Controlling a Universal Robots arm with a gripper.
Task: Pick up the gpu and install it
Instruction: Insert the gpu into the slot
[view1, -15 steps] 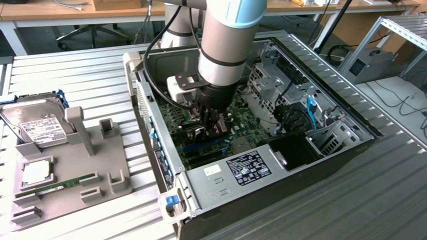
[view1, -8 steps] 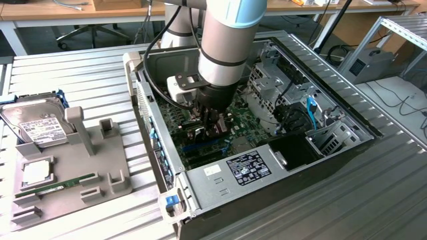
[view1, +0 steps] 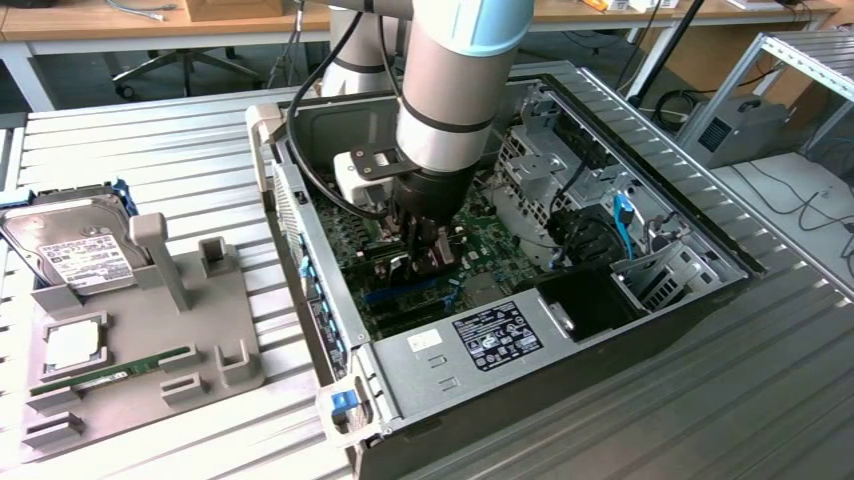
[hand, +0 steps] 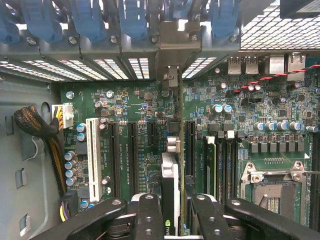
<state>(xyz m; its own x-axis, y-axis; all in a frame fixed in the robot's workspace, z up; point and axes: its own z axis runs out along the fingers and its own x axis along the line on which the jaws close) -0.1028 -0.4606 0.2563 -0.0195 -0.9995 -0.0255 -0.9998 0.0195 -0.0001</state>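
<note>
My gripper (hand: 175, 220) is down inside the open computer case (view1: 307, 250), just above the green motherboard (hand: 140, 115). Its two black fingers (hand: 150, 215) are shut on the gpu (hand: 172, 185), which I see edge-on, standing upright between them. The card runs along the line of black expansion slots (hand: 132, 150), and its metal bracket (hand: 167, 45) reaches the slotted rear wall of the case. Whether its connector edge sits in a slot is hidden. In the exterior view the gripper (view1: 420, 255) stands low over the board with the card mostly hidden under it.
A grey parts holder (view1: 160, 300) at the exterior view's left carries a silver hard drive (view1: 74, 250), a processor (view1: 74, 340) and a thin memory stick (view1: 114, 370). Inside the case are a drive cage (view1: 534, 170), blue cables (view1: 621, 225), the CPU socket (hand: 272, 190) and a braided cable (hand: 37, 127).
</note>
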